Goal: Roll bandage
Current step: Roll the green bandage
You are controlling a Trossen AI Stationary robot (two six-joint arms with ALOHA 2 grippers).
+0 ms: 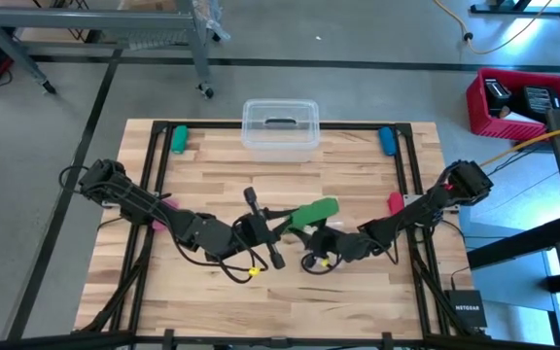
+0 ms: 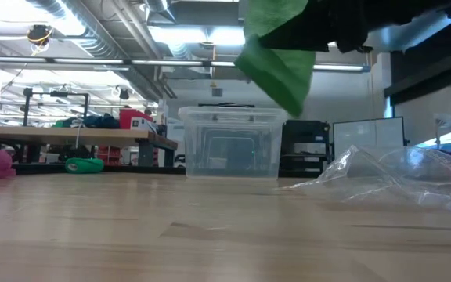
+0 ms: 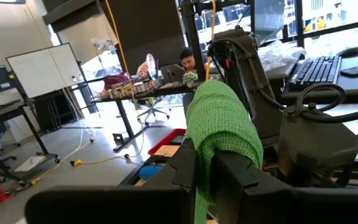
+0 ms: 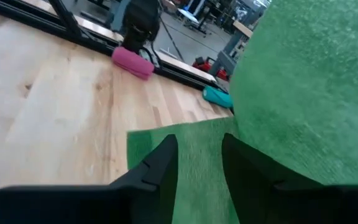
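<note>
Your left gripper [image 3: 211, 171] is clenched on the bandage [image 1: 311, 213]: in its wrist view the green fabric runs up between the two dark fingers and folds over at the top, so the strip is pinched and lifted, not lying flat. That makes sense for rolling, since one end needs an anchor while the rest is wound or fed.

The bandage sits at the middle of the worktop [image 1: 212, 165], between the two arms, and the low view shows it hanging in the air above the wood instead of resting on it. Held up like this, the loose length can drape and be gathered without dragging.

Your right gripper [image 4: 199, 163] stands just beside the left, nearer the right edge. Its fingers straddle a flat stretch of the green fabric with a gap between them, and a larger fold of the same fabric hangs close to its camera. Whether the pads already press the cloth I cannot tell; the fingers look partly closed but not clamped.

A clear lidded box [image 1: 280, 128] waits at the middle of the far edge, well apart from the work. A crumpled clear plastic bag [image 2: 390, 176] lies on the worktop near the right arm, so watch that the hanging end does not catch it.

A pink roll [image 4: 132, 62] and a teal roll [image 4: 217, 96] lie by the frame rail, out of the way.
</note>
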